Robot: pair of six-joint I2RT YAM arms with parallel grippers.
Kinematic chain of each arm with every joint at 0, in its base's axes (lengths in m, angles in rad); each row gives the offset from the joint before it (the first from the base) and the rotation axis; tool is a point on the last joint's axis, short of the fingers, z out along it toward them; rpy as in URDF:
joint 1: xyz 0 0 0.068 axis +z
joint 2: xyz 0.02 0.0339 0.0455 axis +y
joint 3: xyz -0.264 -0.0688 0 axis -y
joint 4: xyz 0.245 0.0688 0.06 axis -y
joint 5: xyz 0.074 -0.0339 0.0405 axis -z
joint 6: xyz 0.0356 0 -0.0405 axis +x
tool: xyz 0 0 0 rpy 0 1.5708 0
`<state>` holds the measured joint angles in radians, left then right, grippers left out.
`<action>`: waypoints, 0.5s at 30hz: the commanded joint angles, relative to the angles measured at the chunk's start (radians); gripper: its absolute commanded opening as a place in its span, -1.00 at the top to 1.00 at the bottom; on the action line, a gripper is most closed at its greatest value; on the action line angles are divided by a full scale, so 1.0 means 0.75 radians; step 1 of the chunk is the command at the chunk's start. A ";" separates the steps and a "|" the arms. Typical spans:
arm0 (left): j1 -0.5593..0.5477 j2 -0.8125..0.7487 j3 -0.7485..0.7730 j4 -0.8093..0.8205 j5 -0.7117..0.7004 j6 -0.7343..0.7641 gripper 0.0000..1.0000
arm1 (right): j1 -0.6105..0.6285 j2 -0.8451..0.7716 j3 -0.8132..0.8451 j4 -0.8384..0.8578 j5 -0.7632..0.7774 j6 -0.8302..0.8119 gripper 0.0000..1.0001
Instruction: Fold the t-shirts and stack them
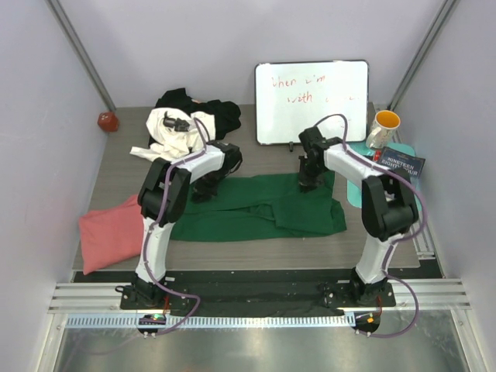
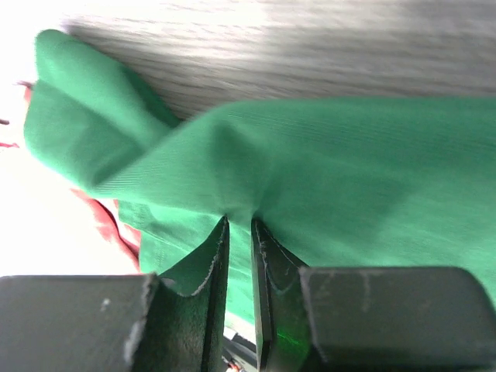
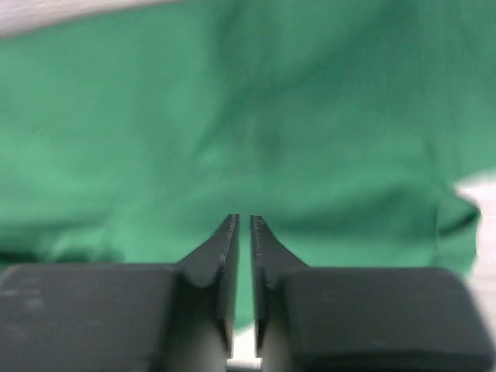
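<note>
The dark green t-shirt (image 1: pixel 263 205) lies spread mid-tabletop (image 1: pixel 372 248), its long axis running left to right between the arms. The left gripper (image 2: pixel 239 221), nearly closed, is over the shirt's far-left part, not yet holding it. The right gripper (image 3: pixel 243 218) sits at the far-right edge with its jaws almost together. It holds no cloth yet.

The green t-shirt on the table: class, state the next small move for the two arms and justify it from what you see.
Probably move the left gripper to the shirt's far edge to grasp it for a fold. The left gripper is just above the green t-shirt, holding nothing; the right gripper has nearly shut jaws at the same shirt, though no cloth is caught.
</note>
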<state>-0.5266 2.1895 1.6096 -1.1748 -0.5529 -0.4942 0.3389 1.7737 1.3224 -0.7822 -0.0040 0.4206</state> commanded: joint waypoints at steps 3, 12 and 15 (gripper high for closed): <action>0.029 -0.164 0.069 0.030 0.027 -0.002 0.65 | -0.006 0.155 0.041 0.129 0.222 0.067 0.80; 0.027 -0.101 0.196 0.004 0.118 0.037 0.67 | -0.118 0.134 0.041 0.076 0.277 0.055 0.84; 0.029 -0.046 0.165 0.006 0.138 0.037 0.70 | -0.188 0.198 0.063 0.014 0.249 0.055 0.85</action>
<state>-0.5041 2.1178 1.7302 -1.1648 -0.4778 -0.4843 0.2592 1.9087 1.3346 -0.7174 0.1493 0.4515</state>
